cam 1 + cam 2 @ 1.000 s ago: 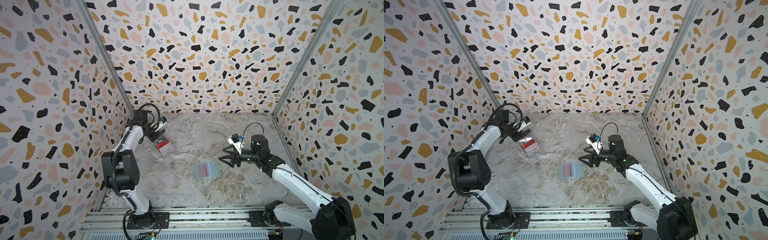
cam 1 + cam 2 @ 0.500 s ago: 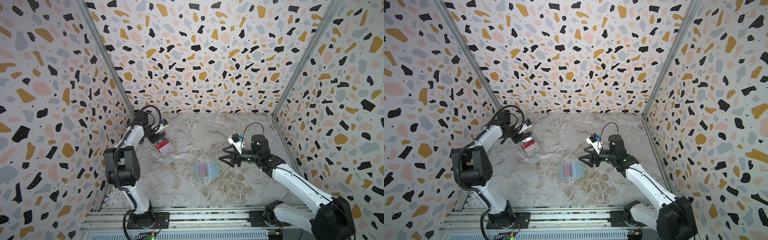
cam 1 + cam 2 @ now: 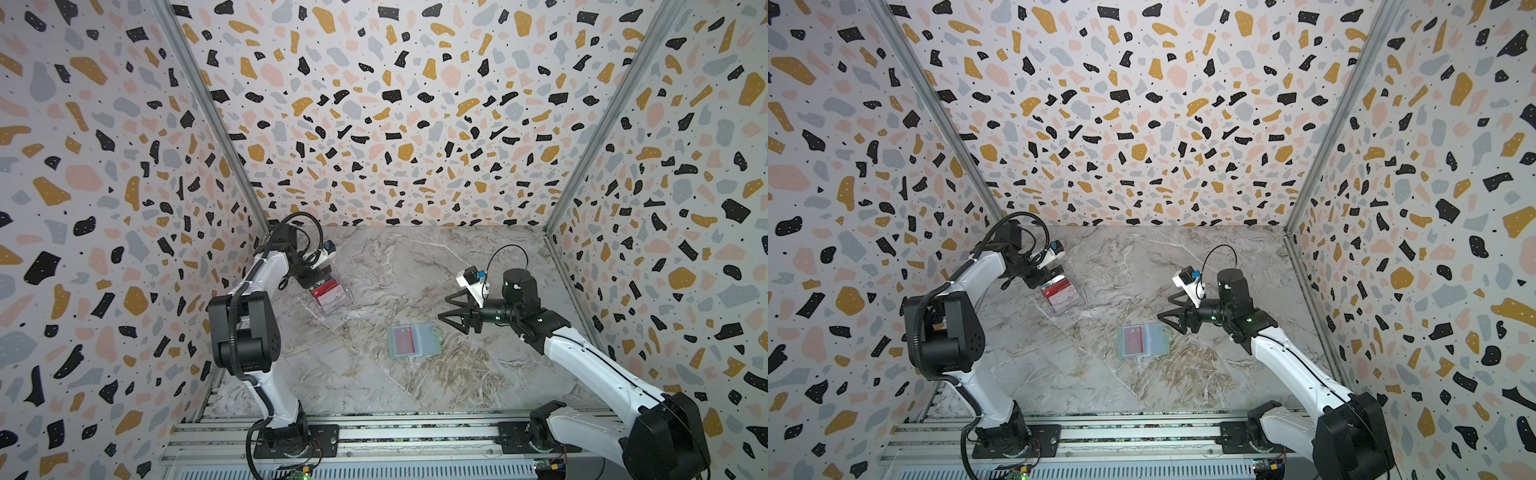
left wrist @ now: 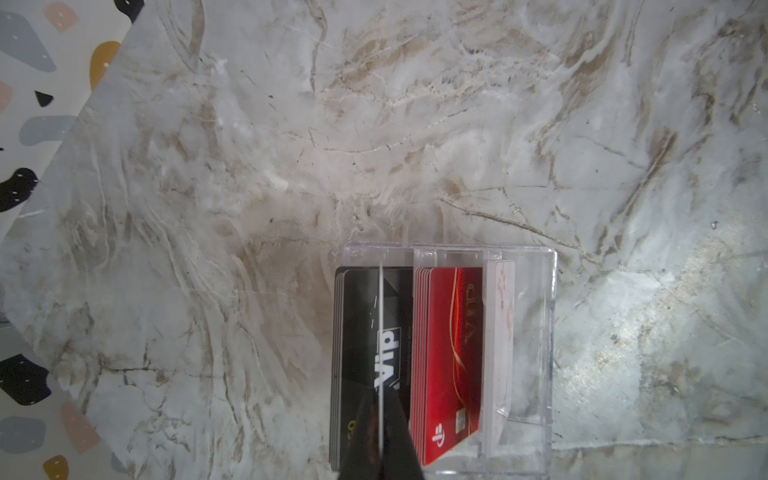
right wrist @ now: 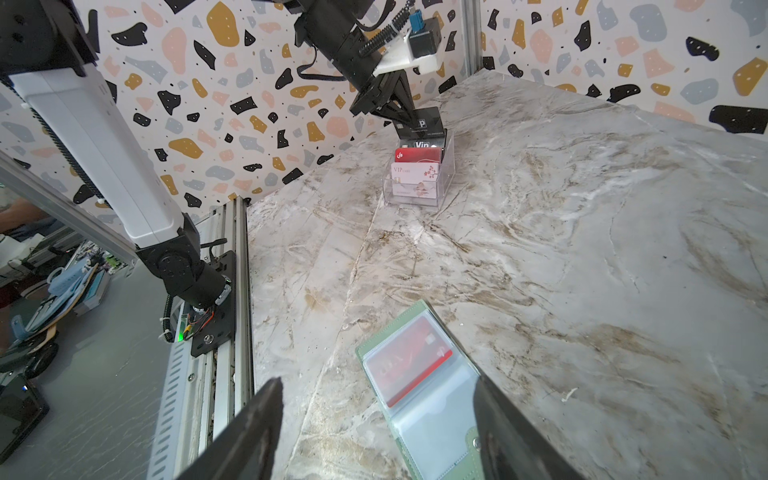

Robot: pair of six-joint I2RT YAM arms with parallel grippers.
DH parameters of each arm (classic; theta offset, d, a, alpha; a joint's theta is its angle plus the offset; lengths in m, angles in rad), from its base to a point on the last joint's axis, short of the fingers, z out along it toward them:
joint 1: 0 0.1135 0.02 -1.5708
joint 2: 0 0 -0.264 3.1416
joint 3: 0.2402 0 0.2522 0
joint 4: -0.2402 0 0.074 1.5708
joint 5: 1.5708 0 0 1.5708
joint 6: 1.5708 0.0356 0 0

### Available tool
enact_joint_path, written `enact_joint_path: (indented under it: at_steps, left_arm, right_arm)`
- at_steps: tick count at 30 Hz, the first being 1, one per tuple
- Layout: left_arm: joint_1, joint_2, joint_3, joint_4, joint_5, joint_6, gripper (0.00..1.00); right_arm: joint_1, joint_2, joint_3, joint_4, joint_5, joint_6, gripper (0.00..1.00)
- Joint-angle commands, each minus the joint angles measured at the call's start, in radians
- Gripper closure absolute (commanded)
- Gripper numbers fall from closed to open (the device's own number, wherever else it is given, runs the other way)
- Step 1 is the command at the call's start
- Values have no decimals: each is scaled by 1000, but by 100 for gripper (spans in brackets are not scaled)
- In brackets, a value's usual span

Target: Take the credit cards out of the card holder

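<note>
Left arm: elbow raised high, forearm reaching toward the far-left part of the desk [image 3: 415, 270]. Left claw [image 5: 409, 112] points down over the clear box [image 4: 550, 332], clamped on a dark grey card [image 5: 424, 121]. The card stands upright above the box's rear stack of black cards [image 4: 357, 332]. I cannot tell whether its lower edge sits in the slot. The left wrist view shows it edge-on only, as a thin pale line.

Right arm: elbow raised and out at the near right, forearm reaching in toward mid-desk. Right claw [image 3: 444, 308] has its jaws apart and holds nothing, near the card holder [image 3: 415, 340] at its 2 o'clock.

The holder lies open mid-desk with a red card [image 5: 409, 361] in a sleeve. The box is at its 10 o'clock, well apart. The right wrist view cuts off the holder's near end.
</note>
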Motion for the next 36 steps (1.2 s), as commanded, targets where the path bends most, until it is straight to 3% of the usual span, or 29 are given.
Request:
enact_joint_path:
  at_steps: [1,36]
  left_arm:
    - [6,-23,-25,-20,-11,11,100]
    - [6,46,4,-2,6,-64,100]
  right_arm:
    - [-6,-2,4,22,-20,9,27]
    - [-7,-9,-8,31,-20,18,27]
